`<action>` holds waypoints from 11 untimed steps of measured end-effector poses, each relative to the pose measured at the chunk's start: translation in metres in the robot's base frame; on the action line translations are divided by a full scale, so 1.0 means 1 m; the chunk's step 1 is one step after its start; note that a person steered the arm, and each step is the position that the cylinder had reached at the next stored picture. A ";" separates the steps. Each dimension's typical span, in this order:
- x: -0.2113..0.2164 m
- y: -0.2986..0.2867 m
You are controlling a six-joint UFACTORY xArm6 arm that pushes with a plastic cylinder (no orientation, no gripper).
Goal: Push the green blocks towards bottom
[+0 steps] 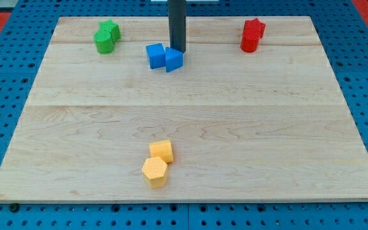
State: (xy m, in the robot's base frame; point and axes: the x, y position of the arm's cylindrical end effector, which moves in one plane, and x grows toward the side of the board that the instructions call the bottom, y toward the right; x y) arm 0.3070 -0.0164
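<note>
Wooden board on blue pegboard. Two green blocks touching, upper left of frame, far from bottom edge, not yet pushed. Tip upper centre, just behind two touching blue blocks, well apart from green; likely needs repositioning above green. No gripper, just a rod. Two red blocks upper right, two yellow blocks lower centre.

From my seat the feed is bright and evenly lit from overhead. The pale wooden board shows no glare. The blocks cast only short, soft shadows. The straight dark rod is slightly soft-edged, and my tip looks sharper. Straight board edges show no warping.
</note>
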 end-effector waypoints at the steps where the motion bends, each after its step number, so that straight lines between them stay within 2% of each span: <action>1: -0.059 0.015; 2: -0.114 -0.024; 3: -0.115 -0.033; 5: -0.113 -0.138; 8: -0.002 -0.150; 9: 0.046 -0.150; 10: 0.072 -0.123; 11: 0.112 -0.061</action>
State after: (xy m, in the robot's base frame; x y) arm 0.4189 -0.0772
